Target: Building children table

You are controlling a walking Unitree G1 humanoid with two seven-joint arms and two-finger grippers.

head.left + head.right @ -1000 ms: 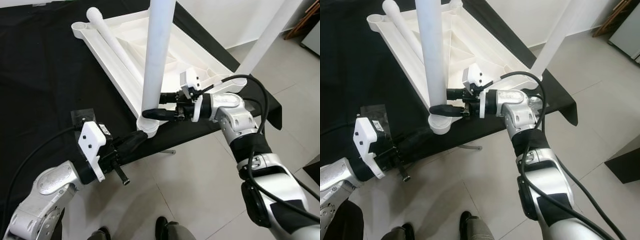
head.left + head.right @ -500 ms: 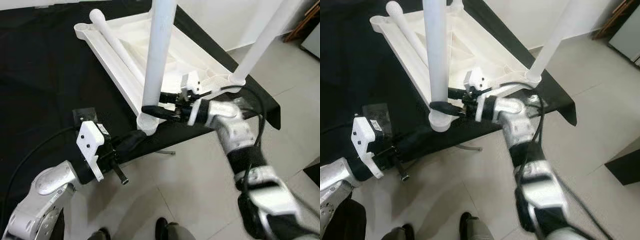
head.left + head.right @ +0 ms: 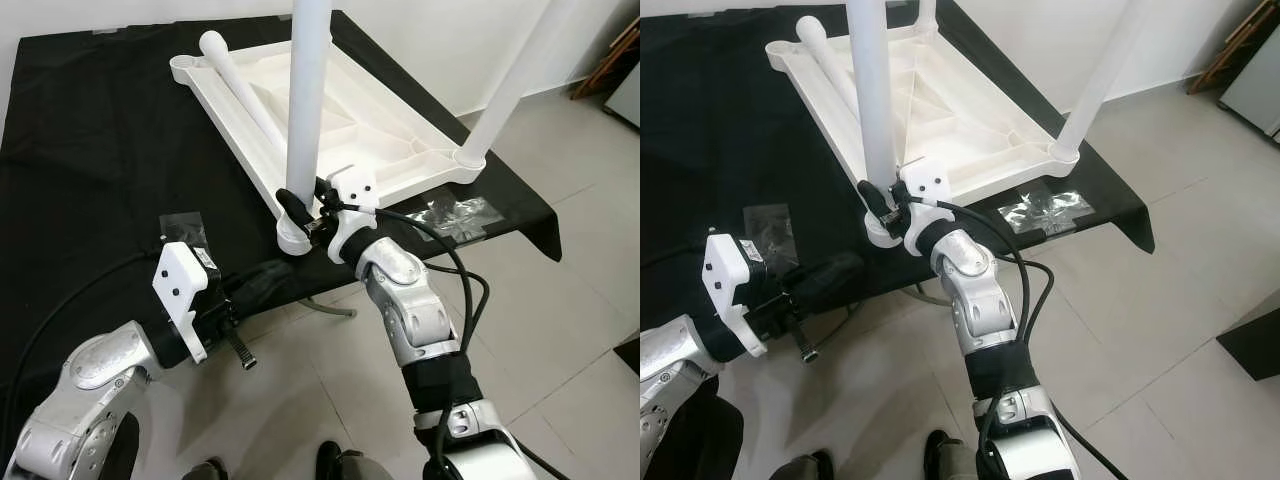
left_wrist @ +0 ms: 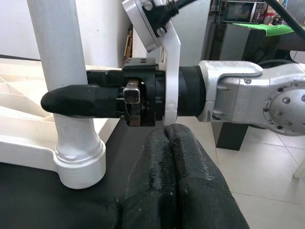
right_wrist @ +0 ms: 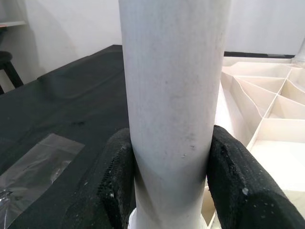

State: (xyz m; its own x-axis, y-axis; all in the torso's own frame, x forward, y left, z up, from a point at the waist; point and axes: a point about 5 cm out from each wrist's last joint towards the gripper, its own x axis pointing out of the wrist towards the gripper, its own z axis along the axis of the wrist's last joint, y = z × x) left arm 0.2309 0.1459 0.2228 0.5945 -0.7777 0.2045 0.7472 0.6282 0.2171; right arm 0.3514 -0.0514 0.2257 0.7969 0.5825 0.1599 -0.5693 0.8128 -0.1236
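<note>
White plastic leg, stiff, light and likely slick, sits clamped low near its socket by the right claw, while the left claw rests closed, empty.

The place looks like a room in a home, though a plain one. The floor is laid with pale glazed tiles and the walls are bare white. A wooden furniture leg stands in the far corner. The left wrist view shows a microwave on a shelf, beside a green cloth.
</note>
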